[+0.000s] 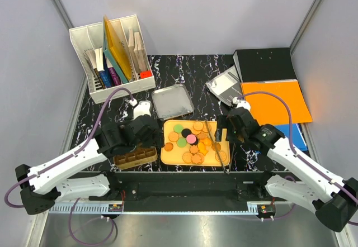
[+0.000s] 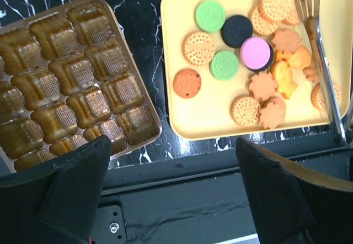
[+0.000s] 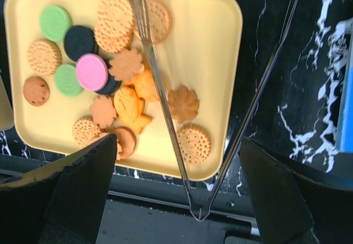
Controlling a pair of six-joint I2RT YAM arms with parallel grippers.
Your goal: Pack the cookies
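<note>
tongs could make a mess here

one leg of the tongs [image 3: 160,89] is laid across the cookies [image 1: 193,141], so some could get swept off if it's dragged. all of them are piled on the yellow tray [image 2: 182,111], none packed. the brown moulded tray [image 2: 71,84] beside it is seen empty. left gripper [image 2: 172,144] and right gripper [image 3: 177,142] are held wide open, nothing gripped.

Seen from the left claw [image 2: 172,140], the brown moulded tray [image 2: 71,84] runs off the picture's side, and one finger [image 2: 66,200] covers its nearest corner. The tongs [image 2: 321,62] are cut by the top edge ahead of the claw. Under the right claw [image 3: 177,139], a finger [image 3: 71,200] hides part of the yellow tray's near edge and half of one of the cookies [image 3: 126,141]. Off to its side, a blue thing [image 3: 347,100] is sliced by the frame. From above, the organiser [image 1: 84,34] contents are big enough to make out.
</note>
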